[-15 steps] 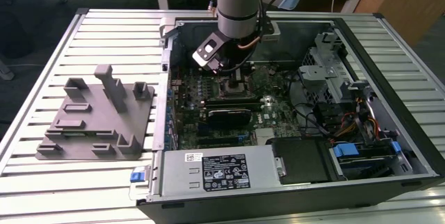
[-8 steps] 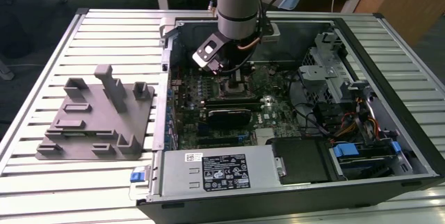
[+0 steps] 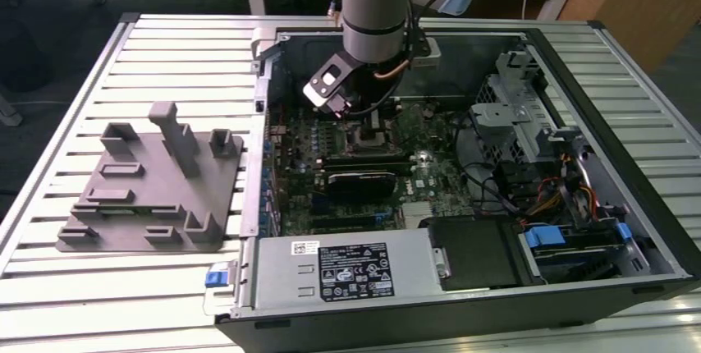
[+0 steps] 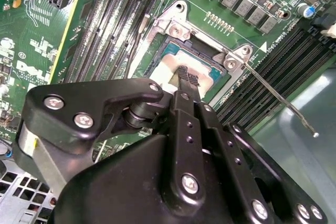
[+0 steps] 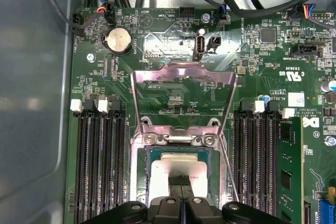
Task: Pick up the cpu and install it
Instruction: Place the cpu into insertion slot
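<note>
Second wrist view: tool [image 4: 187, 78] with fingertips closed together, clamped on nothing, tips at or just above the top of the cpu [image 4: 167, 69]. Seated flat in the socket opening, silver top up: cpu [image 5: 160, 170] in the first wrist view. Load plate [image 5: 184, 72] hinged open beyond; thin lever [image 4: 283, 100] raised beside. Memory slots [image 5: 100, 166] on either side, on green motherboard [image 5: 262, 72]. Exterior view: open computer case [image 3: 328, 271] on slatted table [image 3: 164, 41]; grey fixture block [image 3: 153, 197] toward the exterior view's left, well apart

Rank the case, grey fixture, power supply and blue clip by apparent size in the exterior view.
1. case
2. fixture
3. power supply; it sits nearer the camera than the fixture, so the order of these two is unsure
4. blue clip
</note>
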`<state>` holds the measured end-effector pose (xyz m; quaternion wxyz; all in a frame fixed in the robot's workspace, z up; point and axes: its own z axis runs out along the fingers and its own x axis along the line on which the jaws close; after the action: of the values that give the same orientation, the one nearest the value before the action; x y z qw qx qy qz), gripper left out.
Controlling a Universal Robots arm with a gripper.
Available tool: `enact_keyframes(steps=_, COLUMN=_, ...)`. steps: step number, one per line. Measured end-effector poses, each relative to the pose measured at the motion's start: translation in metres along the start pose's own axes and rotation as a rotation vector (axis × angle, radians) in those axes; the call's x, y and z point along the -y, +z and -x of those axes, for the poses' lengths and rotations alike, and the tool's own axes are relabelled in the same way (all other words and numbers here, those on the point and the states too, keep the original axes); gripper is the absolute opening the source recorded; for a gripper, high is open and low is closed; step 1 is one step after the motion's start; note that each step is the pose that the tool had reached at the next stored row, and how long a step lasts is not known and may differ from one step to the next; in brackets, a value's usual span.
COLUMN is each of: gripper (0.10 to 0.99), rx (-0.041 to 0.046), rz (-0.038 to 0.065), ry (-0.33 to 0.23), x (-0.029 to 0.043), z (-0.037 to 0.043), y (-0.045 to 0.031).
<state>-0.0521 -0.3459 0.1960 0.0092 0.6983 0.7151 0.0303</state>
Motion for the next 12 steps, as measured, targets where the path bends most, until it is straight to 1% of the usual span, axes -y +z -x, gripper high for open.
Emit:
enact_keyframes(steps=4, gripper=0.106, rx=0.0000, rz=0.000, ry=0.000, x=0.0000, z=0.0000, y=-0.0006)
enact_keyframes(steps=7, gripper=0.106, rx=-0.0029, rz=0.002, ry=0.000, x=-0.0005, z=-0.0007, y=-0.0025)
enact_keyframes(steps=12, gripper=0.106, rx=-0.0013, rz=0.001, ry=0.000, x=-0.0008, z=-0.0007, y=-0.0097)
